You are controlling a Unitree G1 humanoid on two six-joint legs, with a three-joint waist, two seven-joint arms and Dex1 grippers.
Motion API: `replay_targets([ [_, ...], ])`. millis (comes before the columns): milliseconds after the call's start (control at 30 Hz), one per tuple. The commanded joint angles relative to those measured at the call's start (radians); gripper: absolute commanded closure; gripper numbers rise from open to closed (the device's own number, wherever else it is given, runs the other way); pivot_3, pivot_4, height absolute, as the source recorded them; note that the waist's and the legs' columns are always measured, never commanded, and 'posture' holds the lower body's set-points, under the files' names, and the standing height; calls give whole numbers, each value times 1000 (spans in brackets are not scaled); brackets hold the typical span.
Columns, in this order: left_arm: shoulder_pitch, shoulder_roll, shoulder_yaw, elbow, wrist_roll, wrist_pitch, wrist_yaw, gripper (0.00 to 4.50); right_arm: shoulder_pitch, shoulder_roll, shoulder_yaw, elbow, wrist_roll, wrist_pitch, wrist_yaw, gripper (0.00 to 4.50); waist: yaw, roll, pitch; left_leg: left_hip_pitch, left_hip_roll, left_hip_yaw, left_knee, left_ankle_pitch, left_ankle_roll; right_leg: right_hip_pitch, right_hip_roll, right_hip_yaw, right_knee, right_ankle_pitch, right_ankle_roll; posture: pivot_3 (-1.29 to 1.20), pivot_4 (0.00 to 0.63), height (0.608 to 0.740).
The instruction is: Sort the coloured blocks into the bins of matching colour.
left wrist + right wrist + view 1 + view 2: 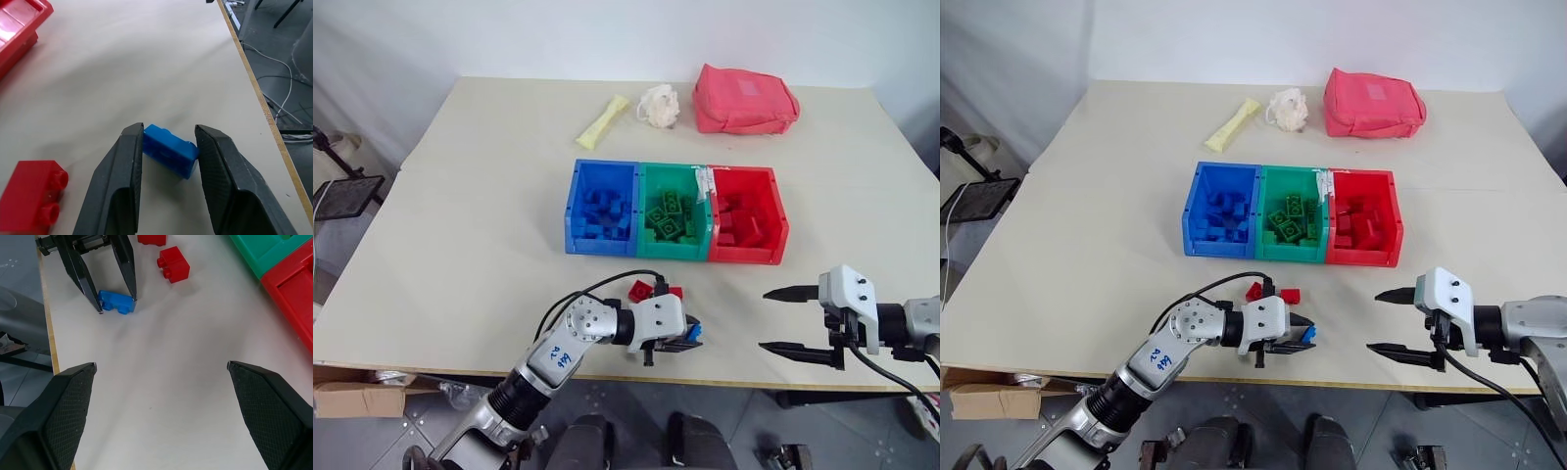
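The left gripper's fingers (168, 147) sit on both sides of the small blue block (170, 150) and touch its two ends. They squeeze it as it lies on the table (146, 73). A red block (32, 200) lies just beside one finger. The right gripper's fingers (791, 319) are spread wide, holding nothing, well apart from the blocks.

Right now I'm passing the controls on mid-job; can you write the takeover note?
Left end effector: fingers on either side of the small blue studded plastic brick near the table's front edge, brick on the table, not lifted.
Right end effector: open, empty, above bare table.
Two red studded bricks lie loose beside the blue one.
Blue bin, green bin and red bin sit in a row, each with matching bricks inside.
Left: blue brick to blue bin, red bricks to red bin.
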Motion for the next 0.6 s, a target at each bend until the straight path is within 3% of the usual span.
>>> replay_targets([
  [33,10,-22,43,-41,-23,-26,21,3219,0,-19,-50,-9,18,-15,6,0,0,0,0,0,0,0,0,0,0,0,0,0,0,0,0,0,150,740],
  [167,18,-40,103,-79,-62,4,47,3219,3,-10,-60,4,28,-25,13,0,0,0,0,0,0,0,0,0,0,0,0,0,0,0,0,0,150,740],
  [367,-20,-80,342,-216,-155,122,198,3219,-80,68,-107,27,152,16,-21,0,-2,0,0,0,1,0,0,0,0,0,0,0,0,0,0,0,150,740],
  [600,-142,-36,512,-163,-157,217,317,3219,-145,80,-74,48,153,32,-60,0,1,0,0,0,0,-1,0,0,0,0,1,-1,1,0,0,0,150,740],
])
